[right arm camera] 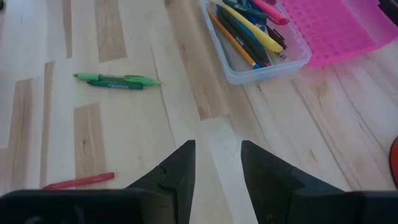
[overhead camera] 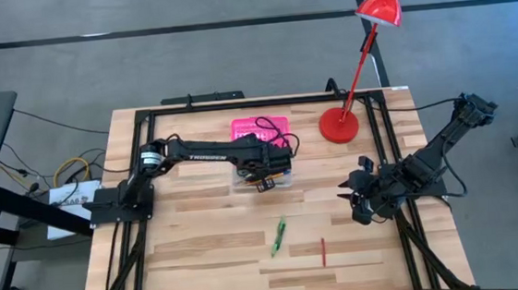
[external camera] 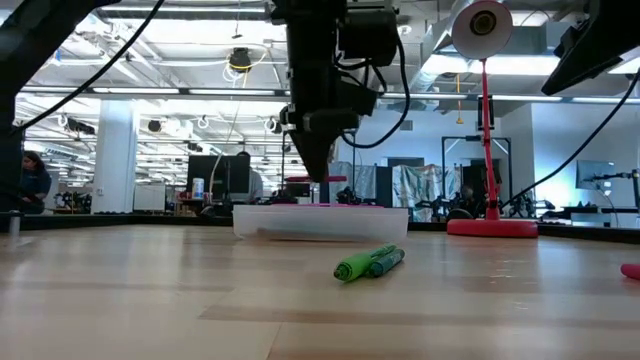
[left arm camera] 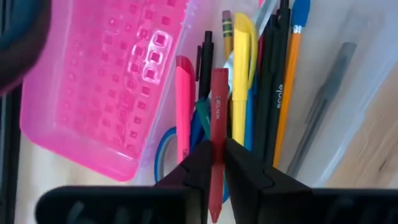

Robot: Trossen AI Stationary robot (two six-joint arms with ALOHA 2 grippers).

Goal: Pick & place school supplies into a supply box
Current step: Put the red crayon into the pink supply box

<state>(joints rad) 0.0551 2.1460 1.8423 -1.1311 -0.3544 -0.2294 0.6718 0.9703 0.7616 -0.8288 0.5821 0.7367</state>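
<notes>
1. Left gripper (left arm camera: 214, 171) reaches over the clear box (overhead camera: 263, 175), pinching a thin red pen (left arm camera: 217, 124).
2. Right gripper (right arm camera: 217, 165) rests at right, fingers apart, empty.
3. Green markers (overhead camera: 278, 235) lie near.

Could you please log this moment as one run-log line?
left gripper: holds red pencil over clear pink-lidded supply box | right gripper: open, waiting | green markers: on table

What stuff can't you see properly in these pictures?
- Supply box contents: in the low view its frosted wall hides them.
- Blue scissors: in the left wrist view only one handle loop shows; pens cover the rest.
- Left gripper: from above the arm blocks what it holds; the wrist view shows a red pencil.
- Red pen: cut off by the low view's edge.
</notes>
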